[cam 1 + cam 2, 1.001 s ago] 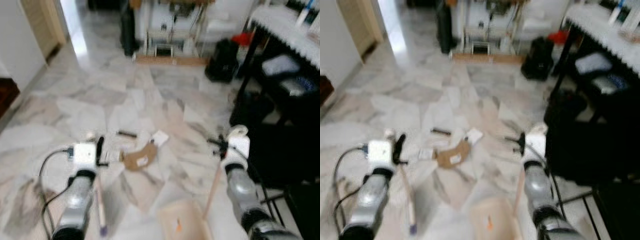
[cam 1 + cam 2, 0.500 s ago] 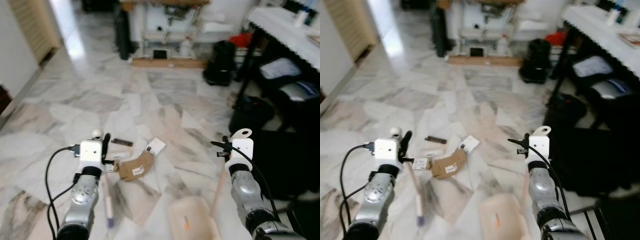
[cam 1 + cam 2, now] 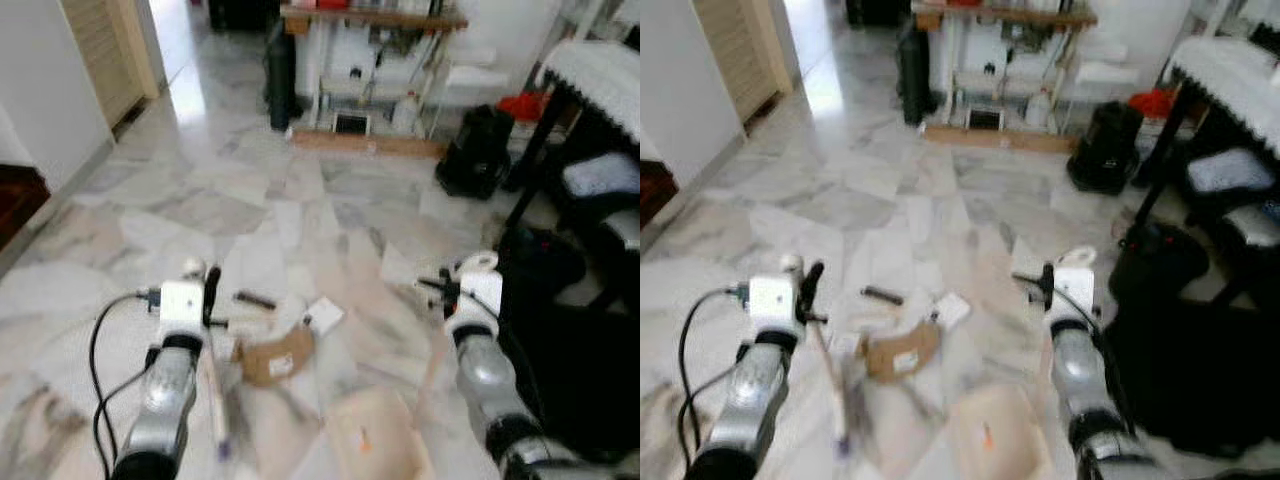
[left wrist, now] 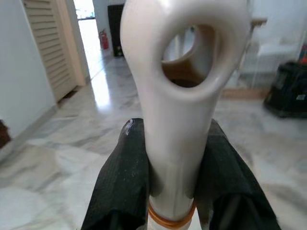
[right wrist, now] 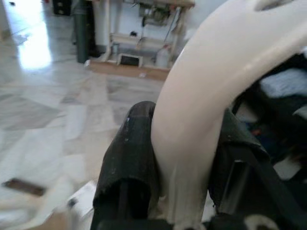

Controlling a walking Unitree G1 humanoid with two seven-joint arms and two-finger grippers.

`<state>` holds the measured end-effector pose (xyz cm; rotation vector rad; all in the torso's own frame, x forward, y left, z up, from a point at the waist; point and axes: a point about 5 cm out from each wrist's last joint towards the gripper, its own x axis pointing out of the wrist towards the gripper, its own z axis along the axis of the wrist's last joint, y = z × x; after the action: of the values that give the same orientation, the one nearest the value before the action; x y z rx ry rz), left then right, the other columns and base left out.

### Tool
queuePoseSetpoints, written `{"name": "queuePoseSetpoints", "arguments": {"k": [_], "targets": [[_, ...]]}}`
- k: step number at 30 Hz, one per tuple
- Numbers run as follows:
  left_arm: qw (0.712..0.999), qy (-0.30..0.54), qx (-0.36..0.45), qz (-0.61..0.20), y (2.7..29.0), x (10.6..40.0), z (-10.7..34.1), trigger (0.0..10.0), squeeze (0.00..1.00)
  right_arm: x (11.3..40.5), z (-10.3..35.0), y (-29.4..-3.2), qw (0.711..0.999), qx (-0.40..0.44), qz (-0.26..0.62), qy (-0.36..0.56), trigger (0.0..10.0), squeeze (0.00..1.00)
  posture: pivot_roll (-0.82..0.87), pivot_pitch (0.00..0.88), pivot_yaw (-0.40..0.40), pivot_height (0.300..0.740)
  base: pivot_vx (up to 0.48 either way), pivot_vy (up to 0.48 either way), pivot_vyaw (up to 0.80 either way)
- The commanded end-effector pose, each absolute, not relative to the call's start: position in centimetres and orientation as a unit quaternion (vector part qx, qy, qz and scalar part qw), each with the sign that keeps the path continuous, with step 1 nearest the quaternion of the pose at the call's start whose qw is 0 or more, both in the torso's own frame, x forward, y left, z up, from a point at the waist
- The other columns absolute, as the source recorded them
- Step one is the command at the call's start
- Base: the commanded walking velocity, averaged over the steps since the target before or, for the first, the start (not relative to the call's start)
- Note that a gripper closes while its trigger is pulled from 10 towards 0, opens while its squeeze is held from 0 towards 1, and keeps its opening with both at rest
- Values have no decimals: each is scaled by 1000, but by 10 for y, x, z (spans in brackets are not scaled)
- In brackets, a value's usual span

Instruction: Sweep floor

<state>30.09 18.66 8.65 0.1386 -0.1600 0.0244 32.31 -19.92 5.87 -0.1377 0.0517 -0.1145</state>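
Left claw (image 4: 170, 191) around glossy looped broom handle (image 4: 180, 96)

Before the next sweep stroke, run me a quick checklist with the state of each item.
1. Left gripper shut on the broom handle: ok.
2. Right gripper shut on the dustpan handle: ok.
3. Dustpan down on the floor near the litter: ok.
4. Litter ahead between the arms, cardboard piece, white card, dark strip: ok.
5. Broom head touching the floor: cannot tell, blurred.
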Motion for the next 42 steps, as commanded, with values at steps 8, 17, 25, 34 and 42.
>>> {"name": "queuePoseSetpoints", "arguments": {"k": [8,17,25,34,42], "targets": [[984,-141,108,14,192,310,118,10000,0,329,66,-194,997,-58,-56,11,10000,0,44,0,-66,740,335,0,0],[983,-150,110,5,189,311,122,10000,0,327,64,-195,996,-58,-64,17,10000,0,41,0,-64,740,334,0,0],[983,-149,110,-7,186,312,123,10000,0,327,62,-202,994,-54,-86,28,10000,0,37,0,-61,740,334,0,-100],[984,-142,107,-34,180,311,122,10000,0,325,60,-205,993,-48,-97,35,10000,0,32,0,-57,740,210,0,-414],[984,-123,99,-88,170,311,118,10000,0,322,53,-213,988,-21,-143,63,10000,0,19,0,-44,740,0,0,0]]}}
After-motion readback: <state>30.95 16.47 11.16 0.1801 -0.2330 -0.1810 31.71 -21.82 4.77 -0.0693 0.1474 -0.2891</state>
